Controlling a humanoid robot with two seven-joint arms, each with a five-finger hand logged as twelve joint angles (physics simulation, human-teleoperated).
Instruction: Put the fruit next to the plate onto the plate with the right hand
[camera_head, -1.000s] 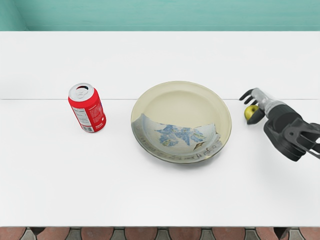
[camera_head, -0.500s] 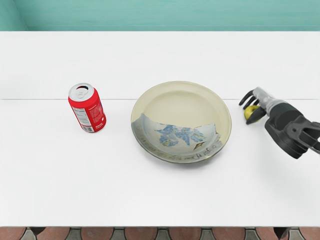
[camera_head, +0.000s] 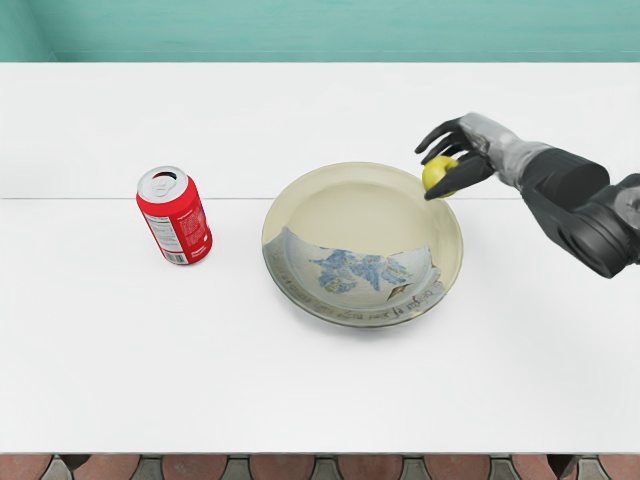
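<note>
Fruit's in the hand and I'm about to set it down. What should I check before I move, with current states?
1. Grip: right hand closed around the fruit: ok.
2. Position over the middle of the plate: not ok, the fruit shows at its far right rim.
3. Height above the plate: cannot tell.
4. Nothing else lying in the plate: ok.
5. The soda can is upright, left of the plate and off the path: ok.

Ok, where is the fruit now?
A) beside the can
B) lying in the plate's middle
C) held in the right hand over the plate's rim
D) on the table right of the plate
C: the right hand grips the fruit over the plate's far right rim.
</note>
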